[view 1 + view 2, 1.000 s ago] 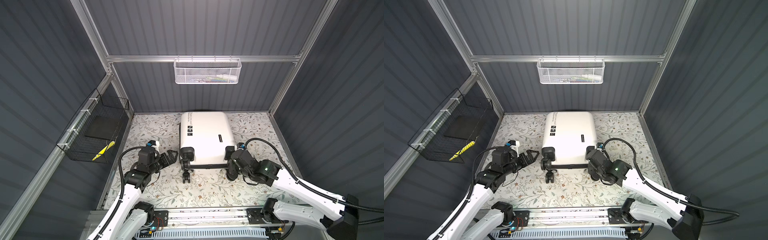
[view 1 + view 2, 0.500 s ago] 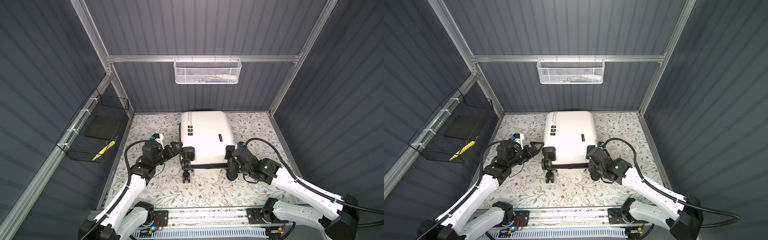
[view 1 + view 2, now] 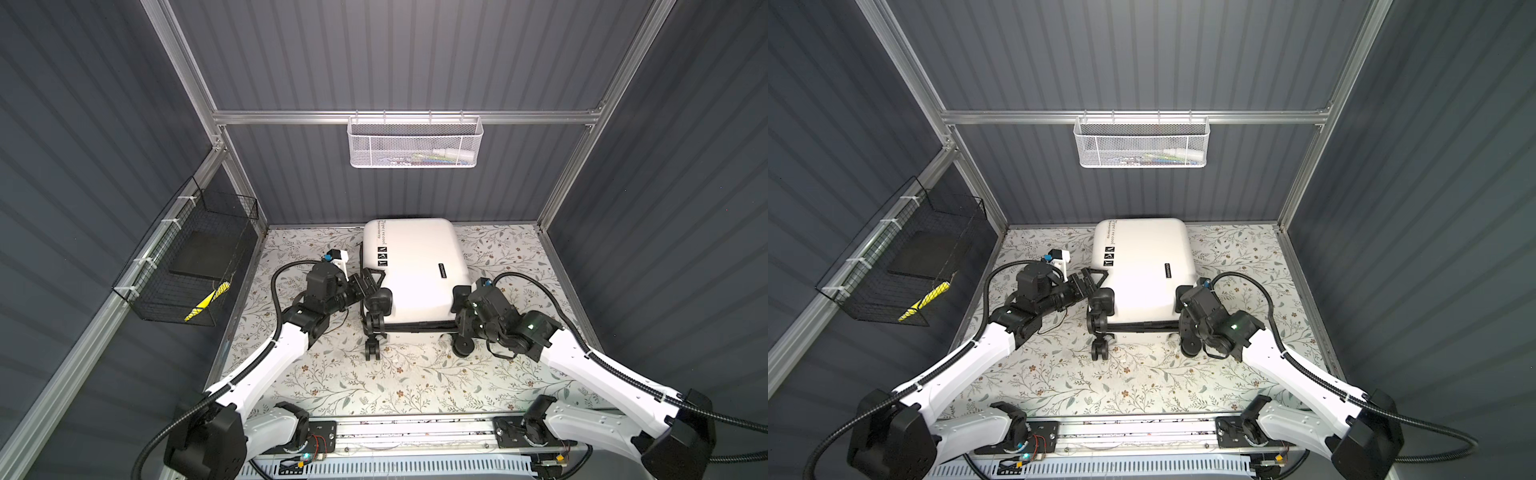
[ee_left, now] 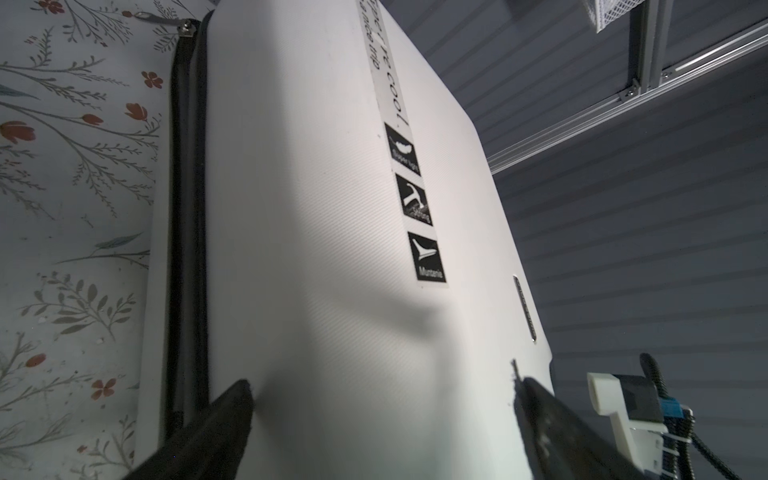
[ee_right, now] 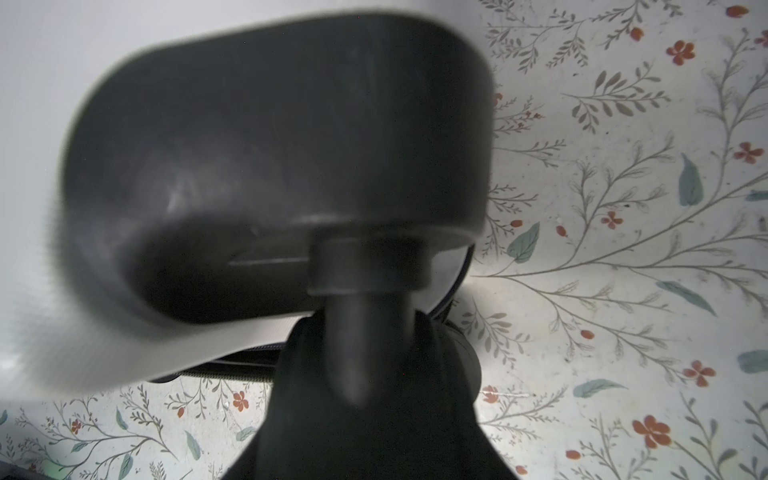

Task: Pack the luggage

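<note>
Luggage (image 3: pixel 411 266) lies closed on the bench (image 3: pixel 415 386) by the back wall. Left end effector (image 3: pixel 372 280), spread wide, should hook the side seam. Right end effector (image 3: pixel 464 320) crowds a wheel (image 3: pixel 463 347); perhaps gripping, I cannot tell.

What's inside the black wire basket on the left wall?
The wire basket holds a flat dark slab and a yellow-and-black striped item near its front corner. Anything under the slab is hidden.

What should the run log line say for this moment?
luggage: flat, lid down | left gripper: open, at its left side | right gripper: by right wheel, grip unclear
</note>
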